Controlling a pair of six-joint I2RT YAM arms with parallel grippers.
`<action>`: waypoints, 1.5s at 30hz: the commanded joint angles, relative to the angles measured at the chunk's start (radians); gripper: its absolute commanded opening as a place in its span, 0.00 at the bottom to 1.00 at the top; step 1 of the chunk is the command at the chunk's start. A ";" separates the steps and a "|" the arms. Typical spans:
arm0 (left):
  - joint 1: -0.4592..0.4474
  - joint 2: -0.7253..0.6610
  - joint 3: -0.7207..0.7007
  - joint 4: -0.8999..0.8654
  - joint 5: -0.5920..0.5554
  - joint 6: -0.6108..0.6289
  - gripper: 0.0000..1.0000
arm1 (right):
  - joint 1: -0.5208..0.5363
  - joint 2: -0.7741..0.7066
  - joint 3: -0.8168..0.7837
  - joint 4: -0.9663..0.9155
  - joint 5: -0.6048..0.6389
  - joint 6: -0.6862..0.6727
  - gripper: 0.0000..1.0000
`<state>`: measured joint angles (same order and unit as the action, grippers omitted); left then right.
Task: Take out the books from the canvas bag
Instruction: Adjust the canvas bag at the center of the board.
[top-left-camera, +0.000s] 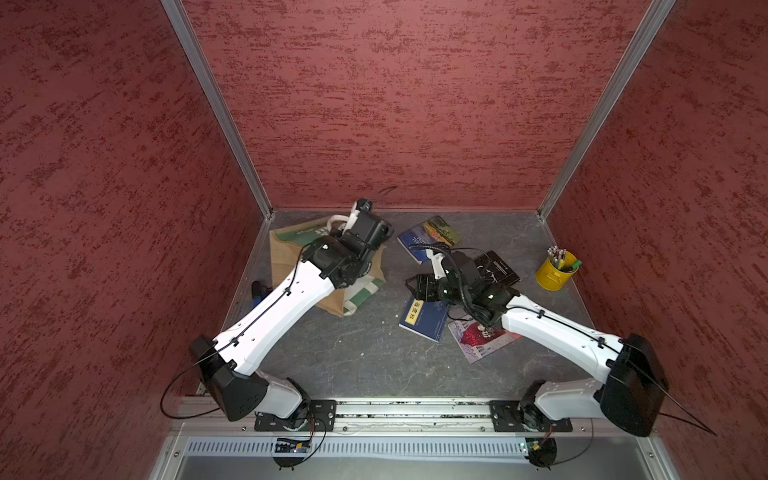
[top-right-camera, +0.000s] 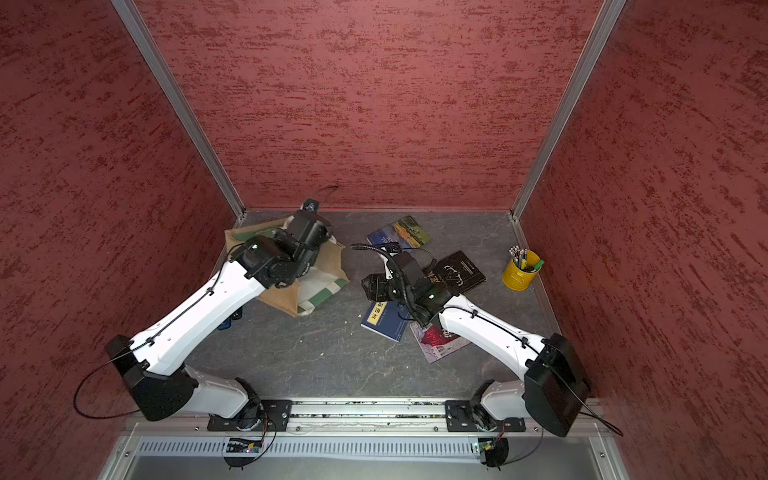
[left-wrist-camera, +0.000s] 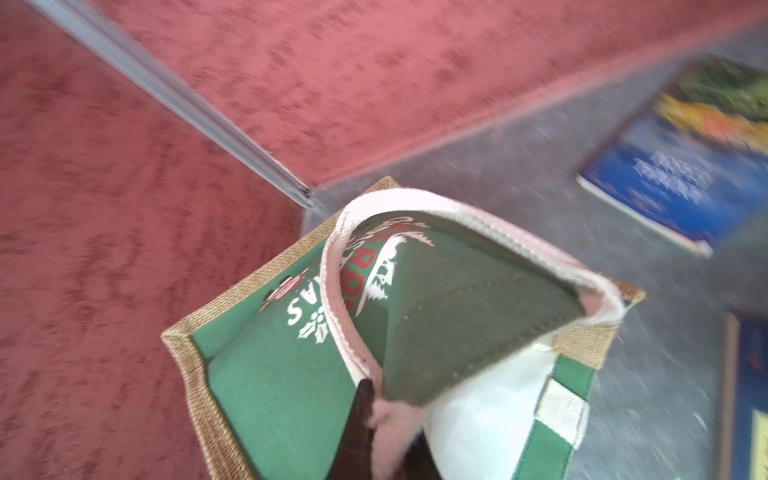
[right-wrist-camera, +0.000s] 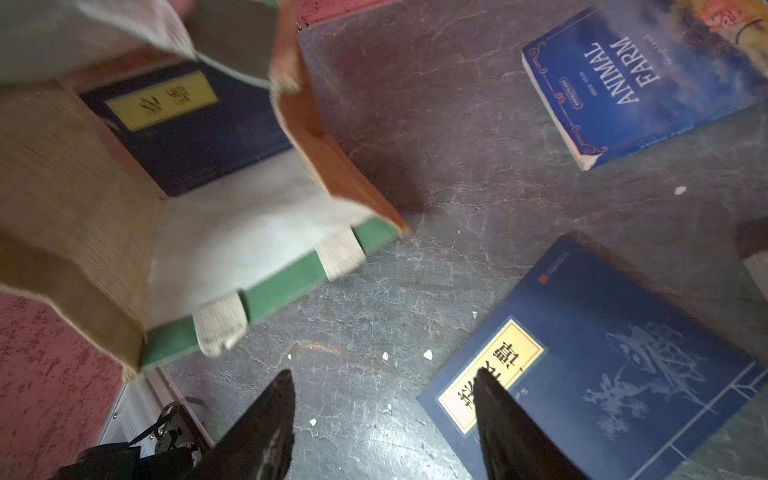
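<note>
My left gripper (left-wrist-camera: 386, 415) clamped the white strap handle (left-wrist-camera: 457, 212) of the canvas bag (top-left-camera: 286, 249), which lay tipped left of centre in a top view, mouth gaping. My right gripper (right-wrist-camera: 384, 378) hung wide and empty above the grey table (top-left-camera: 374, 365), near that mouth. 1 navy book (right-wrist-camera: 195, 133) showed inside. I judged: hold the strap taut, slide 1 jaw under the book's free edge, then pinch and draw it out flat.

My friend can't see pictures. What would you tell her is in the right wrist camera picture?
The canvas bag gapes toward the camera with one navy yellow-labelled book inside. The right gripper hangs open over the grey table. Blue Animal Farm and a second navy book lie out on it.
</note>
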<state>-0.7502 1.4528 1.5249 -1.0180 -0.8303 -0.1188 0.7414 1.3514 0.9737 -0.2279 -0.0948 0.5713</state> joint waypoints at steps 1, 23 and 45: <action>-0.079 0.047 -0.107 -0.065 -0.004 -0.233 0.00 | -0.011 -0.016 -0.035 0.019 -0.025 0.018 0.69; 0.076 -0.243 -0.289 0.129 0.535 -0.464 0.00 | -0.034 0.206 0.052 0.122 -0.232 0.009 0.69; 0.172 -0.273 -0.333 0.172 0.709 -0.570 0.00 | -0.021 0.340 0.172 0.126 -0.299 0.116 0.68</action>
<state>-0.5819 1.1721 1.1904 -0.9066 -0.1841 -0.6506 0.7162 1.6855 1.1236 -0.0761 -0.4053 0.6552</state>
